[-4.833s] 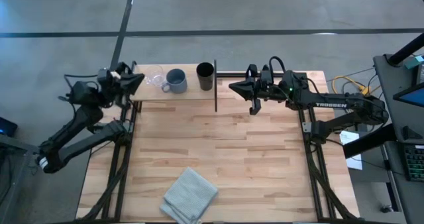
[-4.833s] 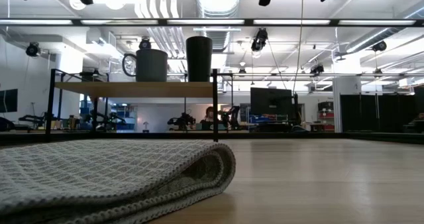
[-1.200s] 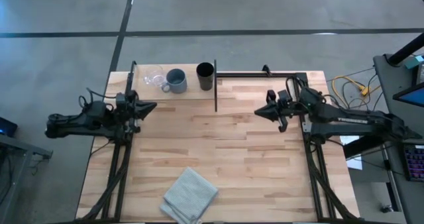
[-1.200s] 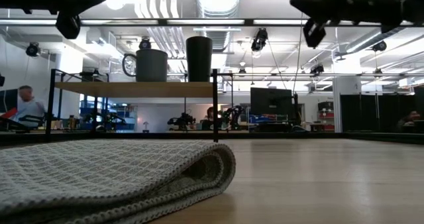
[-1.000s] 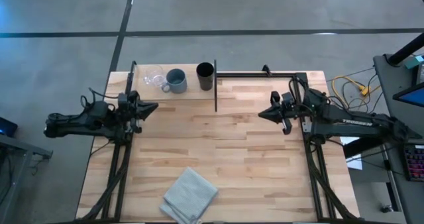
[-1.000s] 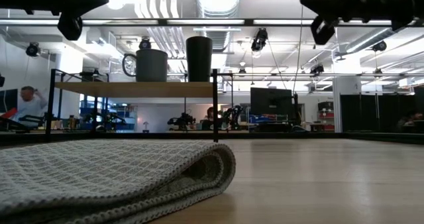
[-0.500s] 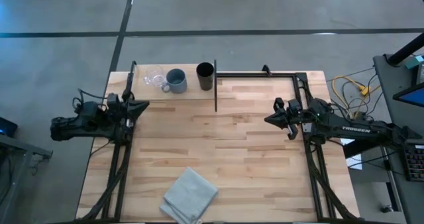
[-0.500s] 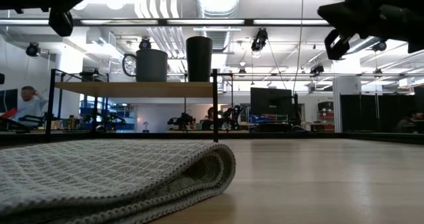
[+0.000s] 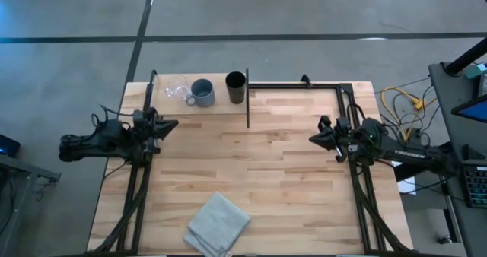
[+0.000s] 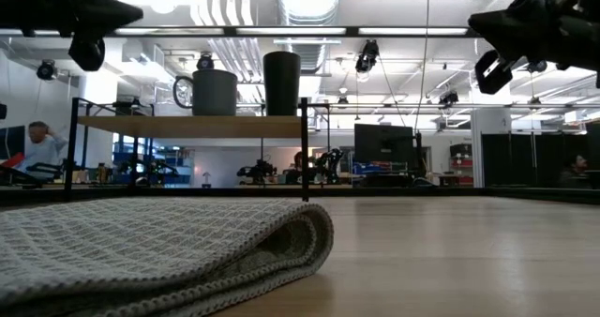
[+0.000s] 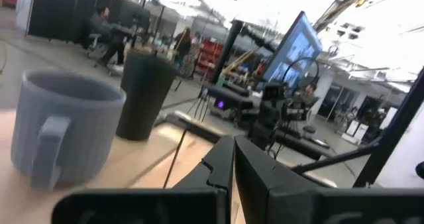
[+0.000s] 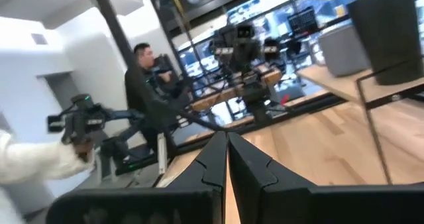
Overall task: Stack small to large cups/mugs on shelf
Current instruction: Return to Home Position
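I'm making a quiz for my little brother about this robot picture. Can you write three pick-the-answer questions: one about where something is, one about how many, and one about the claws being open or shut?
1. Compared with the shelf, where does the folded grey cloth lie?
A) on top of it
B) at the opposite edge of the table
C) right under it

2. How many cups stand on the shelf?
A) one
B) two
C) three

3. How are the left claw and right claw?
A) both shut and empty
B) both wide open
C) one is holding the cloth

Answers:
1 B: the high view shows the cloth at the table edge farthest from the shelf.
2 C: a clear glass cup, a blue-grey mug and a black cup stand in a row.
3 A: each wrist view shows the fingers pressed together with nothing between.
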Motion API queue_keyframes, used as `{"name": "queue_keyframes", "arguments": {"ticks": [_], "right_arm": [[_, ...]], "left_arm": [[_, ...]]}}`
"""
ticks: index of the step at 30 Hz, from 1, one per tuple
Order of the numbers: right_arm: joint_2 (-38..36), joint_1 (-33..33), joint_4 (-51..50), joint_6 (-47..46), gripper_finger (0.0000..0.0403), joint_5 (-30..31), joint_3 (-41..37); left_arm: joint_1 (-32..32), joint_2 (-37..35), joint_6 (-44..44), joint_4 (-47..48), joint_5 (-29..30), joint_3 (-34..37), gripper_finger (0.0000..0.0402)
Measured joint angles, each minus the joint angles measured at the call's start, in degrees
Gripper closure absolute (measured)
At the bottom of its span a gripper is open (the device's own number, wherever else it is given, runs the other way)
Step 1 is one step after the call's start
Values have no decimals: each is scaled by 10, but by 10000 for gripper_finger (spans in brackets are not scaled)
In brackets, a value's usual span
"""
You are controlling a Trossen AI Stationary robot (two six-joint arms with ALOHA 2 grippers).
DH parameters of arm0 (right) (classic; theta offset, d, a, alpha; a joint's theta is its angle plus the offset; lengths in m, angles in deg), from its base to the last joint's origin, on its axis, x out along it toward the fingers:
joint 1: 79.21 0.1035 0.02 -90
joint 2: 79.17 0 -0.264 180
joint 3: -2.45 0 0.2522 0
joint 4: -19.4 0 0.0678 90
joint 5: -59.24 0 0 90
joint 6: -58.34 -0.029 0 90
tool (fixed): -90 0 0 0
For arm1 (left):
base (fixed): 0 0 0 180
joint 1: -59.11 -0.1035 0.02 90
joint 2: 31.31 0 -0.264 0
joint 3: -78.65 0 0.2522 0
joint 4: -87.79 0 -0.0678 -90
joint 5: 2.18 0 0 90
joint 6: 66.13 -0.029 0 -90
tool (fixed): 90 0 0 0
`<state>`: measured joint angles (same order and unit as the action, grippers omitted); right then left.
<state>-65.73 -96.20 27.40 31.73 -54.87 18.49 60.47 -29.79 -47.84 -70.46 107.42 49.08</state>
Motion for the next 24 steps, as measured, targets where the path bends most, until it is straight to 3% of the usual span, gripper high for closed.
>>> {"name": "queue_keyframes", "arguments": {"ticks": [4, 17, 24], "right_arm": [[-22, 0, -4, 3, 394, 34, -18], [-25, 0, -51, 30, 394, 32, -18], [-25, 0, -54, 31, 394, 31, -18]], "left_arm": [[0, 3, 6, -1, 9, 15, 402], [0, -1, 10, -17, 17, 82, 402], [0, -1, 12, -47, -54, 130, 402]]}}
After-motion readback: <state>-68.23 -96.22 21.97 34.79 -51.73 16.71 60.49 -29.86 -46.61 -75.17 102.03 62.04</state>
